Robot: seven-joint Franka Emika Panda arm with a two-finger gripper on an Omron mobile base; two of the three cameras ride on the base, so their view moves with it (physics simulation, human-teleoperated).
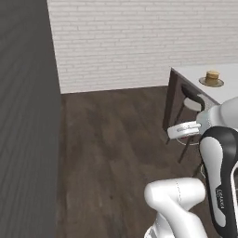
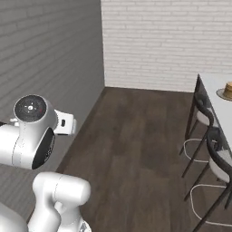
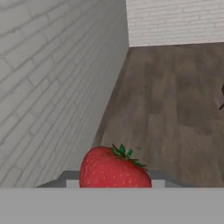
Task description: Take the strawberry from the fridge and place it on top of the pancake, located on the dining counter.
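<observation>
A: Hand view, starting left: a pale brick wall [image 3: 48, 87], then dark wood floor [image 3: 175, 100] running out to the right. Dead centre at the bottom, the strawberry [image 3: 114, 169], red with its green cap up, sits in the end effector [image 3: 114, 180], the jaws part closed on its sides. That looks like a hold.

B: And the target?

A: Left base view, moving across: a grey wall [image 1: 28, 116], open floor, then at the far right the white worktop [image 1: 228, 88] with the pancake [image 1: 212, 76] stacked on its plate [image 1: 212, 82]. Well apart from the arm yet. In the right base view it peeks in at the right edge, with stools [image 2: 213, 158] lined up along that side.

B: So what could spoil it from here?

A: I'd say the berry is small and rounded, so a jolt during the drive could let it slip. The stools crowd that edge of the worktop; a wide swing might clip one. And a release off-centre could roll the berry off the stack.
</observation>
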